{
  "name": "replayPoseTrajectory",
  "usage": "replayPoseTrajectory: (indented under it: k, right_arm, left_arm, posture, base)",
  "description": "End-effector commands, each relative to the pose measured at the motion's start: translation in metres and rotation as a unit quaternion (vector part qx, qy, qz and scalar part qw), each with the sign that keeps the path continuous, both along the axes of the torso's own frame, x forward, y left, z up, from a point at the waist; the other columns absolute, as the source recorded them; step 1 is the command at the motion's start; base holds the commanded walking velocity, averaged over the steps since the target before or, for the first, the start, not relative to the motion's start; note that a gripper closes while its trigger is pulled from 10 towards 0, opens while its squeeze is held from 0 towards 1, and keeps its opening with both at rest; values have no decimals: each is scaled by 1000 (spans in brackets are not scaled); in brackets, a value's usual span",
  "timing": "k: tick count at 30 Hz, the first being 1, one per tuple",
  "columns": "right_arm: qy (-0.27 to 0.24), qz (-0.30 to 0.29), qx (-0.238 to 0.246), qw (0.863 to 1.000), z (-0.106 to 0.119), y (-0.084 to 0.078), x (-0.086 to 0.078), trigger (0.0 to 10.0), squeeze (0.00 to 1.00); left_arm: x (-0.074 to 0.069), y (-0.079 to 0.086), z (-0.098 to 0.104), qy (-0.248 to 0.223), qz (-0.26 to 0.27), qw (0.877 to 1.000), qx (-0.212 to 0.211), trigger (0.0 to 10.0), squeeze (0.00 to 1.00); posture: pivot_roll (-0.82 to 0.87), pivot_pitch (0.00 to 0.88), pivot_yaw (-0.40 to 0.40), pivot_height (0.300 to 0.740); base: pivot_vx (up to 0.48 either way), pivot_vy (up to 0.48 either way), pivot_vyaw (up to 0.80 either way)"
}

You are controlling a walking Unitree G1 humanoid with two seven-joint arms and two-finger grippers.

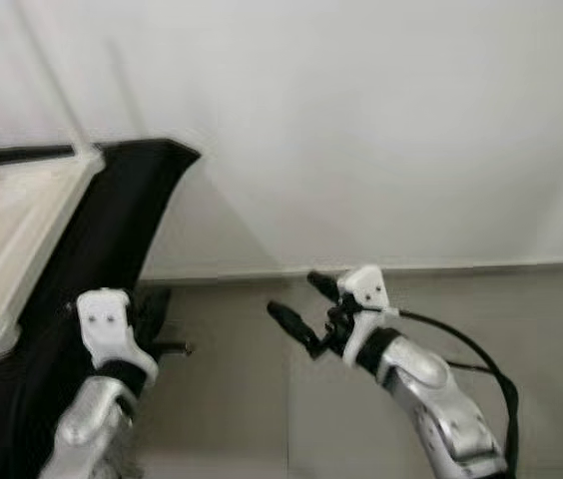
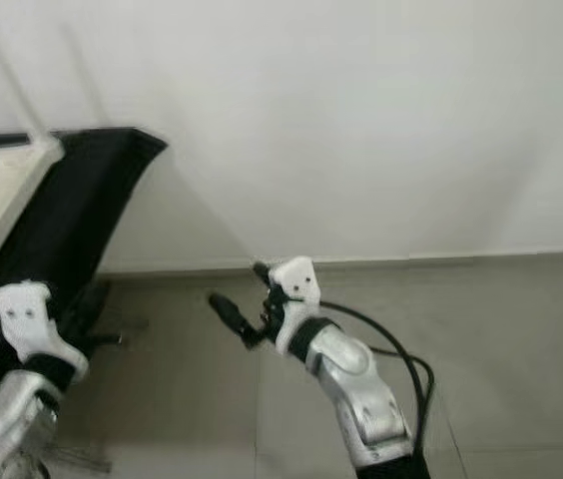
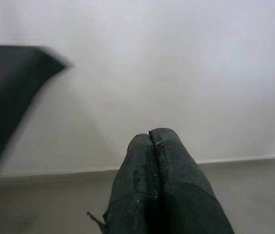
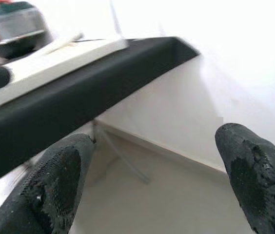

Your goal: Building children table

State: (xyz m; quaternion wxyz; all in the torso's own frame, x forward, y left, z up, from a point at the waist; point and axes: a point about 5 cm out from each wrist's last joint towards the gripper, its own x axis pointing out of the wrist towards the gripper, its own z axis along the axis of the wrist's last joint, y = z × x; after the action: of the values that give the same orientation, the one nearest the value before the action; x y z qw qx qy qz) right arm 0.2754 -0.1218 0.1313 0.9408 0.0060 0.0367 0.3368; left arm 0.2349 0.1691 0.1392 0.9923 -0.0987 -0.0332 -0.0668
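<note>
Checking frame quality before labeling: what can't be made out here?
- White panel on the black table: cut off by the left eye view's edge.
- Items behind the panel, right wrist view: blurred, unidentifiable.
- Table legs: blurred.
- Left gripper: fingertips alone in frame.

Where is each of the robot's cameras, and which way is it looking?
Left eye view: on the head, looking down at the black table, wall and floor; both arms show.
Right eye view: beside it, same scene; right gripper open.
Left wrist view: along the left gripper, fingers shut, toward the wall.
Right wrist view: between the open fingers, toward the table's edge.
Shared: all see the black table and the white wall.
</note>
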Motion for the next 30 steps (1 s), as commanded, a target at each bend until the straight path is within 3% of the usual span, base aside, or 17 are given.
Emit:
replayPoseTrajectory:
  k: [1, 3, 7, 11, 17, 30]
  right_arm:
    - [-14, 18, -16, 1000, 3, 9, 0, 10000, 0]
    - [-21, 18, -28, 999, 4, 9, 1, 10000, 0]
    - [-36, -11, -87, 996, 3, 2, 8, 10000, 0]
    - [-31, -40, -109, 993, 2, -6, 18, 10000, 0]
    - [-24, -53, -99, 993, 3, -11, 28, 10000, 0]
    - [-36, -21, -74, 996, 5, -7, 26, 10000, 0]
  left_arm:
    - [-4, 8, -3, 6, 16, 1000, 1, 10000, 0]
    - [-4, 8, -3, 6, 17, 1000, 0, 10000, 0]
    - [-6, 6, -2, -3, 36, 999, -13, 10000, 0]
    - [-11, 2, -1, -11, 57, 998, -20, 10000, 0]
    - [-13, -2, -5, -4, 54, 998, -19, 10000, 0]
    - [-7, -3, -7, 5, 37, 999, 16, 10000, 0]
  posture:
    - [-99, 77, 38, 740]
    - [-100, 75, 31, 740]
    - [-97, 70, -68, 740]
    - [-68, 60, -105, 740]
    - [-61, 59, -89, 740]
    - [-73, 60, -35, 740]
  base:
    - [371, 0, 0]
    - [371, 0, 0]
    - [368, 0, 0]
    - [368, 0, 0]
    - [369, 0, 0]
    - [326, 0, 0]
